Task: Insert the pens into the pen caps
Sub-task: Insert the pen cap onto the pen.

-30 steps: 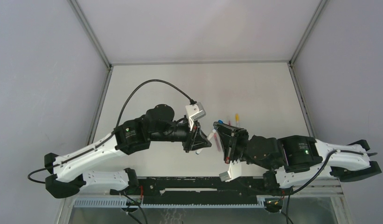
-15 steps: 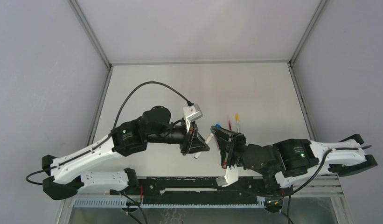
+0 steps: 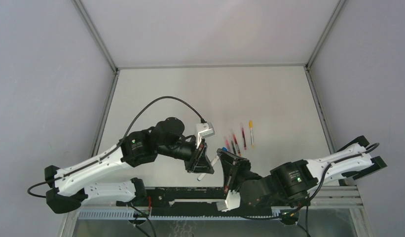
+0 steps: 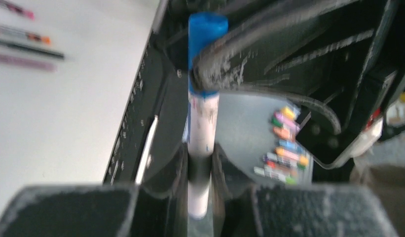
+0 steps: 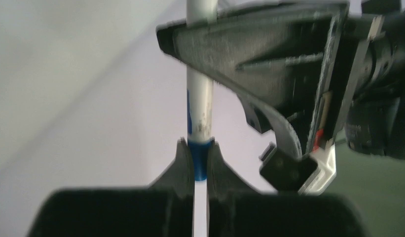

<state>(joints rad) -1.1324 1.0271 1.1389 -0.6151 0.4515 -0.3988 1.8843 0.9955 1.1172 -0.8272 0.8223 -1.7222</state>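
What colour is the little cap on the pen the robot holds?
Blue. The short plastic cap, on the thin white pen, shows best in the left wrist view.

My pen (image 4: 202, 123) has a white barrel with a thin blue streak of print along it, and its cap (image 4: 206, 29) is plain bright blue. My left pincer (image 4: 199, 148) and my right pincer (image 5: 197, 145) are both matt black, speckled grey where they are scuffed. My arms (image 3: 92, 165) are white shells with black joints, each with a small green light. The table (image 3: 190, 84) is off-white and the walls (image 3: 42, 74) are pale grey with a lilac cast. The other pens (image 3: 243, 136), far and to the right, have red, pink, dark and yellow ends. The cable (image 3: 168, 97) is black. A heap of small bits (image 4: 284, 143) shows yellow, green, orange, pink and blue.
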